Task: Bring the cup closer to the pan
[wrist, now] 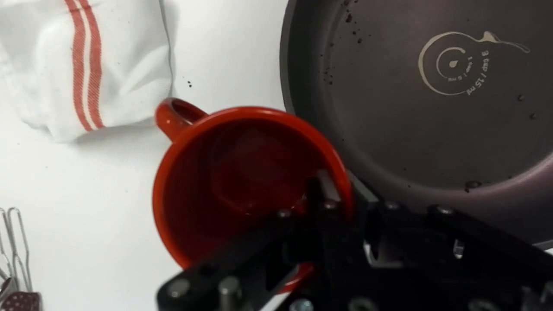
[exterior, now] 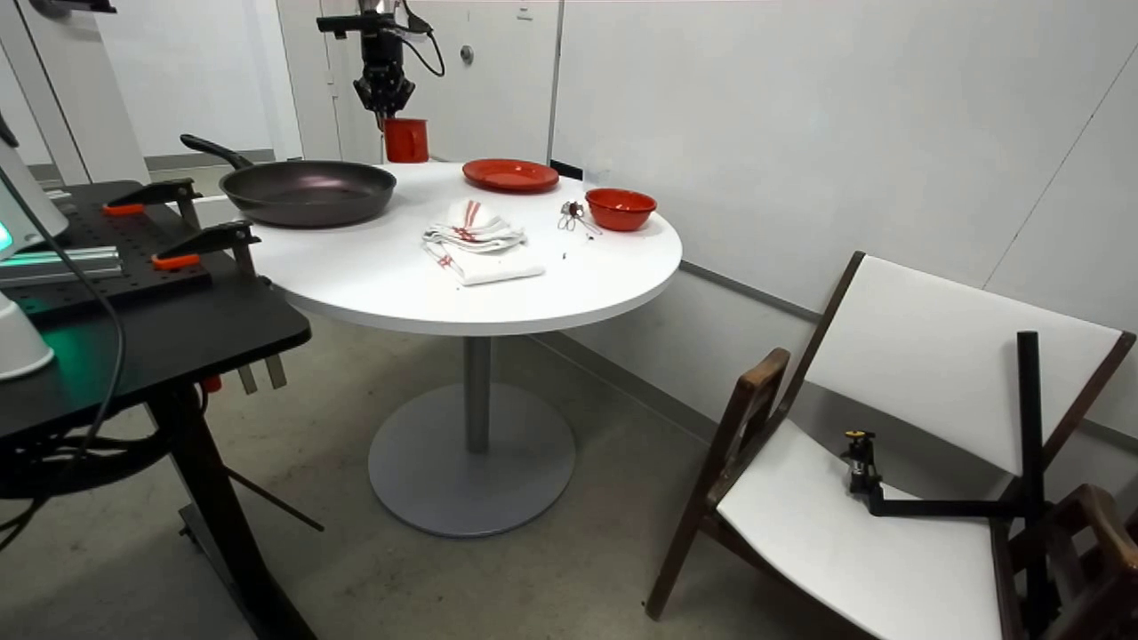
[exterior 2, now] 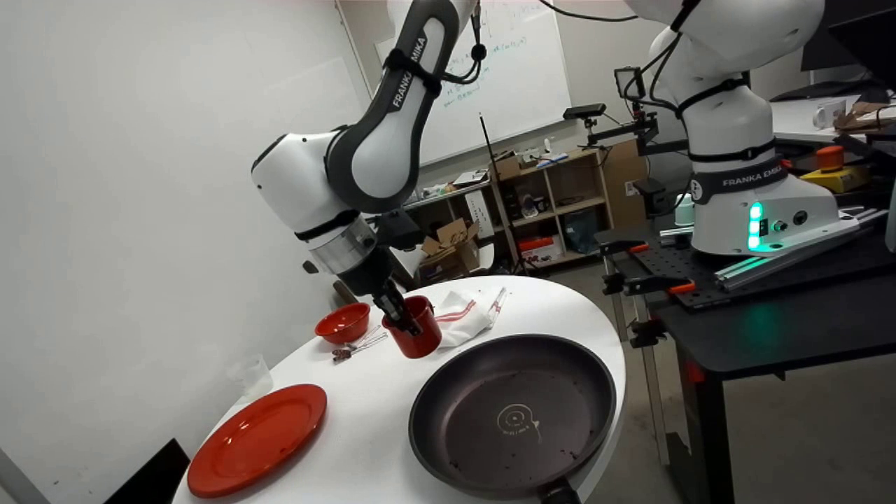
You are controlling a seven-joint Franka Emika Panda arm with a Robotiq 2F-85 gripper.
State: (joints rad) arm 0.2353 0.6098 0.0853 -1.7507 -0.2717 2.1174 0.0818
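Note:
The red cup (exterior: 407, 142) is upright in an exterior view and appears held above the white table. It also shows in an exterior view (exterior 2: 420, 343) and, from above, in the wrist view (wrist: 255, 160), its handle pointing toward the towel. My gripper (wrist: 345, 190) is shut on the cup's wall, one finger inside and one outside; it also shows in both exterior views (exterior: 383, 120) (exterior 2: 404, 318). The black pan (exterior: 307, 191) lies on the table, its handle toward the far left. The cup's rim overlaps the pan's edge (wrist: 298, 65) in the wrist view.
A folded white towel with red stripes (exterior: 476, 240) lies near the pan. A red plate (exterior: 511, 175), a red bowl (exterior: 620, 209), a small whisk (exterior: 572, 213) and a clear cup (exterior: 597, 172) stand elsewhere on the round table (exterior: 444, 302).

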